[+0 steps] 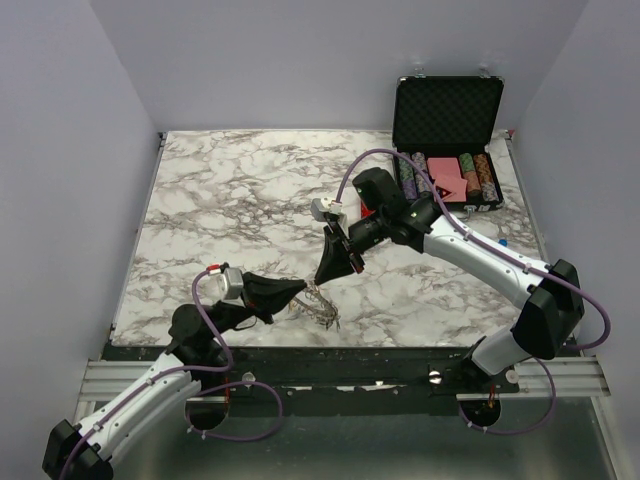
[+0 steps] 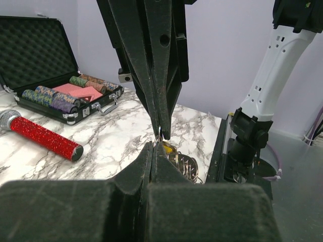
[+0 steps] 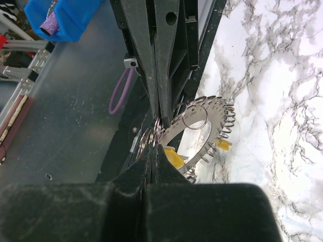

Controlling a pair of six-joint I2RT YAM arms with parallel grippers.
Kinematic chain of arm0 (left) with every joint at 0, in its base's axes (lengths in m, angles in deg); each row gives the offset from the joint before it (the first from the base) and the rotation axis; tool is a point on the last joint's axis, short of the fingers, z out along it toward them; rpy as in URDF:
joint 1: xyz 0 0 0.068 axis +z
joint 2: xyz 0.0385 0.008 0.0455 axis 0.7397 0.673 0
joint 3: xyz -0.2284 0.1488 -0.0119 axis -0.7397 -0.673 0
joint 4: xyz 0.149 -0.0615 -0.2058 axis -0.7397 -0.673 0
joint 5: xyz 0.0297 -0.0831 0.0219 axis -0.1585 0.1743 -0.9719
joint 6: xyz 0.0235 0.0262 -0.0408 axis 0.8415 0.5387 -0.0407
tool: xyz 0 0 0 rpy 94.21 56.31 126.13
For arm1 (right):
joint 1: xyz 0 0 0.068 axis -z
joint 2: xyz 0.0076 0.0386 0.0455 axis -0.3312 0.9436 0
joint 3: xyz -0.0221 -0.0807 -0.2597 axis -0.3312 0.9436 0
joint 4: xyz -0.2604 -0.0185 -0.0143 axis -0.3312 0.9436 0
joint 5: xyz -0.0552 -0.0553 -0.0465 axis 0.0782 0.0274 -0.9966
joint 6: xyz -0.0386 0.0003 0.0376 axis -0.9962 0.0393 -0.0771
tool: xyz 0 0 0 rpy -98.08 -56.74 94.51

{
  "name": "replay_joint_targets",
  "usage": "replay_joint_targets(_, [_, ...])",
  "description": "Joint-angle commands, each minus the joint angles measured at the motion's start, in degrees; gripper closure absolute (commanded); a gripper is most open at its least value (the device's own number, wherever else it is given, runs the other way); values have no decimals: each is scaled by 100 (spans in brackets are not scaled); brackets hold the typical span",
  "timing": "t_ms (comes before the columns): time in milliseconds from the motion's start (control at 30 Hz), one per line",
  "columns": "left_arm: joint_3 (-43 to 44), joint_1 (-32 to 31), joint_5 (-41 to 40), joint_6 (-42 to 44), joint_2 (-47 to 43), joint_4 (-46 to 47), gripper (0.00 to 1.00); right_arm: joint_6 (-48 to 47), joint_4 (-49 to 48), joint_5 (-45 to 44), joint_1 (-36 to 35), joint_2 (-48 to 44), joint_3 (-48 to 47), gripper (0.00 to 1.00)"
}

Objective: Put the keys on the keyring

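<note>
The keyring (image 1: 322, 306), a silvery ring with many small wire loops round its rim, is held up in the air near the table's front edge. It also shows in the right wrist view (image 3: 202, 126) and the left wrist view (image 2: 185, 164). Yellow-headed keys (image 3: 173, 157) (image 3: 223, 143) hang at its rim, and one shows in the left wrist view (image 2: 169, 147). My left gripper (image 1: 303, 289) (image 2: 153, 147) is shut, pinching the ring's rim. My right gripper (image 1: 326, 275) (image 3: 154, 149) is shut, its tips on the wire loops right beside the left tips. What lies between the tips is hidden.
An open black case (image 1: 447, 128) of striped poker chips stands at the back right. A red glittery cylinder with a silver cap (image 2: 43, 133) lies on the marble behind the grippers. The black front rail (image 1: 330, 358) runs just below the keyring. A blue bin (image 3: 68, 15) sits off the table.
</note>
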Motion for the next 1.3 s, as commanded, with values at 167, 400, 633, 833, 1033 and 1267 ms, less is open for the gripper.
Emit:
replay_joint_targets(167, [-118, 3, -304, -119, -153, 627, 100, 295, -212, 260, -9, 78, 179, 100])
replay_joint_targets(400, [-144, -6, -356, -181, -153, 741, 100, 313, -282, 278, -9, 70, 232, 100])
replay_joint_targets(633, [-153, -6, -374, -225, -127, 820, 100, 313, -300, 260, -1, 61, 240, 100])
replay_joint_targets(833, [-180, 3, -374, -269, -100, 864, 100, 277, -300, 199, -9, 61, 249, 100])
replay_joint_targets(1033, [-197, -6, -374, -330, -48, 934, 100, 181, -247, 164, -9, 52, 223, 100])
replay_joint_targets(1267, [-232, 3, -339, -392, -4, 943, 100, -21, -45, 146, -1, 52, 56, 100])
